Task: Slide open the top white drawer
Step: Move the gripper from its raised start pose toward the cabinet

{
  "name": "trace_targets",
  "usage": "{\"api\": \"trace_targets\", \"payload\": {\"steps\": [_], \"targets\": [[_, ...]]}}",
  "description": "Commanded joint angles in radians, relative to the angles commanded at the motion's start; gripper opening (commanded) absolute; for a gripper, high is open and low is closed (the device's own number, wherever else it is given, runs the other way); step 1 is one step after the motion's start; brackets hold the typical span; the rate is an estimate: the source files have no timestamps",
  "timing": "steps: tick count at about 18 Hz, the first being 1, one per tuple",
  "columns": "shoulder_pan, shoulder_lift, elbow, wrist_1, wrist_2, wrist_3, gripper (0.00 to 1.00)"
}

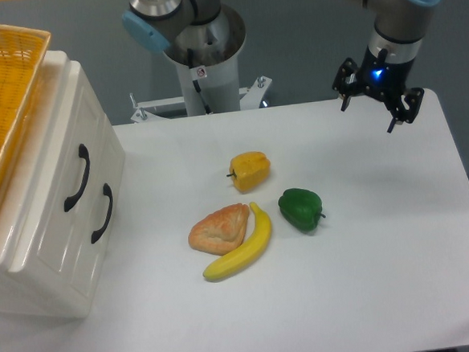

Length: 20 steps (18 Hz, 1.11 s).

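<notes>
Camera view: gripper [368,109] hangs above the far right of the table [384,238], its 2 fingers spread and empty. Mid-table lie a yellow pepper [250,170], green pepper [301,209], banana [241,254] and pastry [219,229]. At the left stands the cabinet [39,262]; the top white drawer [61,168] sits flush, closed, above the lower drawer [93,226]. On top rests a yellow basket [3,87]; its contents are mostly cut off.

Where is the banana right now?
The banana lies mid-table, touching the croissant on its left, with the green pepper just to its upper right.
</notes>
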Motion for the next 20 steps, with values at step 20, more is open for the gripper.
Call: {"api": "trace_targets", "payload": {"steps": [20], "targets": [[-0.135, -0.071, 0.032, 0.000, 0.008, -0.333, 1.00]]}}
